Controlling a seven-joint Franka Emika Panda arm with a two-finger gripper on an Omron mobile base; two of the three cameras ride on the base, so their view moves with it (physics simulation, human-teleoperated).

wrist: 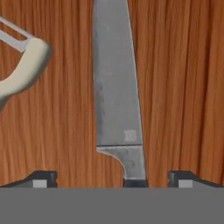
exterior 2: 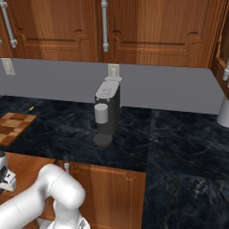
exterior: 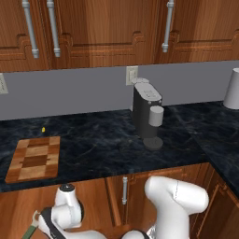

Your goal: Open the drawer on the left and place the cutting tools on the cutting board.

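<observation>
The arm is folded low in front of the cabinets, below the counter's (exterior: 107, 144) front edge, hand pointed down into the drawer (wrist: 175, 87). In the hand view the gripper (wrist: 112, 178) is seen spread wide, nothing grasped, its fingertips (wrist: 43, 178) set either side of the knife (wrist: 116, 87), which lies flat on the drawer's wooden floor. The peeler's (wrist: 22, 72) pale head is seen beside the blade. On the counter, the cutting board (exterior: 35, 158) is found bare near the front edge at the left end; a dark coffee machine (exterior: 147, 112) stands further right, near the back wall, well apart from the board. A small yellow speck (exterior: 43, 130) is caught behind the board.
</observation>
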